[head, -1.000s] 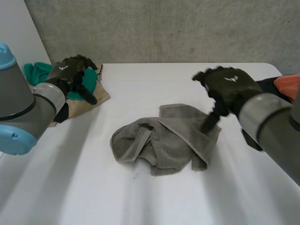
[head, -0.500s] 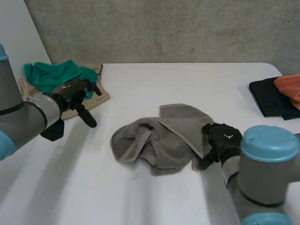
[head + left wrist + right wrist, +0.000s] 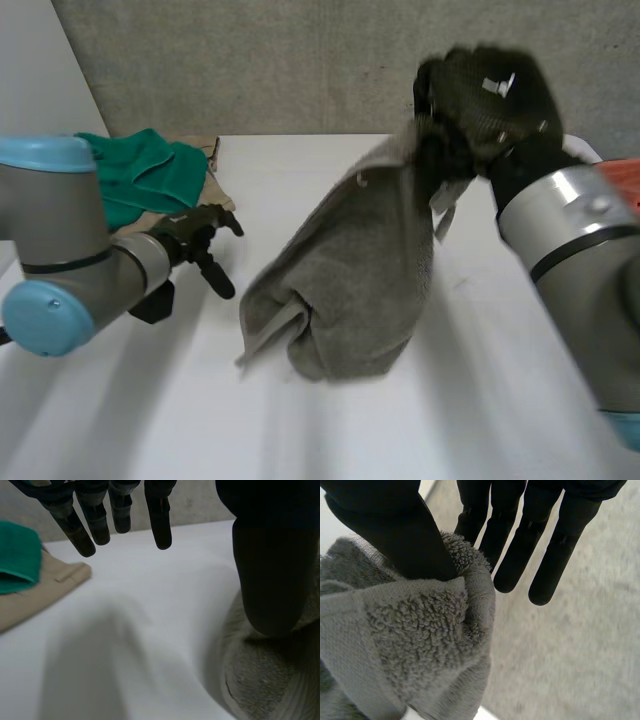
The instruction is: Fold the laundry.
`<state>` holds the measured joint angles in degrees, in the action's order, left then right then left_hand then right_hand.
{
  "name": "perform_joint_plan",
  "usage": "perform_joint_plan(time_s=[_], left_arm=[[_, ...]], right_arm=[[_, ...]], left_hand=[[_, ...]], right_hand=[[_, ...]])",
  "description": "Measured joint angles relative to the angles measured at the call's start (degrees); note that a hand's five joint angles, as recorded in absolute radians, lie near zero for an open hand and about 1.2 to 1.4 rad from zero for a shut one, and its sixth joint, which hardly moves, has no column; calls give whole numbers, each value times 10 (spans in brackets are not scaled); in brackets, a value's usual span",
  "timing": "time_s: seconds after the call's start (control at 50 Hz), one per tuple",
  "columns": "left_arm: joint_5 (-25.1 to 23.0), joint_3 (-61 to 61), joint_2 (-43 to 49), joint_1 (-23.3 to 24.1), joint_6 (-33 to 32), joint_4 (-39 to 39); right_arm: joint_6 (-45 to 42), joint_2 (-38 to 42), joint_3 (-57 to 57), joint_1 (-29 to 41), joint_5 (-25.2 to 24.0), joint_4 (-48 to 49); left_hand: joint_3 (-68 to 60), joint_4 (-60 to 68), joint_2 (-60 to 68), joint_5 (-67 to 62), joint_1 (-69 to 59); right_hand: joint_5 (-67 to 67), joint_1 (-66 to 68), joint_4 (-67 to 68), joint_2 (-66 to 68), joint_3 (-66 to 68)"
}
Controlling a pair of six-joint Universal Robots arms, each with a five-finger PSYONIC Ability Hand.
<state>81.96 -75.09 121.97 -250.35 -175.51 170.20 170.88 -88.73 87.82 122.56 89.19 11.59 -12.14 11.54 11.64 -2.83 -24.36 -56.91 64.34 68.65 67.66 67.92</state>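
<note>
Head view, left to right. A green cloth point(image 3: 150, 175) lies on a beige garment point(image 3: 218, 190), well to the left of the grey towel point(image 3: 345, 280). The left hand point(image 3: 198, 238) hovers between them, near the towel's left side, its fingers point(image 3: 95, 522) straight and spread, holding nothing. The towel hangs as a tall drape; its bunched lower end rests on the white table point(image 3: 300, 430). The right hand point(image 3: 490, 100) holds the towel's top edge above the table. Right wrist view: the thumb point(image 3: 385, 525) pins a fold of the towel point(image 3: 420, 630) against the nearest fingers point(image 3: 475, 510), the other fingers extended.
</note>
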Motion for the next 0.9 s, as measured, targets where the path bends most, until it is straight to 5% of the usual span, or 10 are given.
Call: perform_joint_plan(time_s=[0.14, 0.28, 0.42, 0.54, 0.66, 0.9], left_arm=[[23, 44, 52, 45, 31, -11], [-30, 84, 68, 92, 101, -76], [-42, 93, 38, 82, 133, -123], [-11, 72, -12, 17, 117, -120], [-35, 24, -31, -13, 69, -113], [-17, 22, 27, 53, 38, -56]], right_arm=[[16, -34, -63, 3, -34, -95], [23, -30, -87, -1, -45, -109], [10, 4, -85, -20, -41, -95], [-1, 22, -79, -28, -42, -93], [6, 15, -89, -16, -44, -94], [39, -28, -141, 33, -42, -114]], left_hand=[[0, 0, 0, 0, 0], [0, 0, 0, 0, 0], [0, 0, 0, 0, 0], [0, 0, 0, 0, 0], [0, 0, 0, 0, 0], [0, 0, 0, 0, 0]], right_hand=[[0, 0, 0, 0, 0], [0, 0, 0, 0, 0], [0, 0, 0, 0, 0], [0, 0, 0, 0, 0], [0, 0, 0, 0, 0], [0, 0, 0, 0, 0]])
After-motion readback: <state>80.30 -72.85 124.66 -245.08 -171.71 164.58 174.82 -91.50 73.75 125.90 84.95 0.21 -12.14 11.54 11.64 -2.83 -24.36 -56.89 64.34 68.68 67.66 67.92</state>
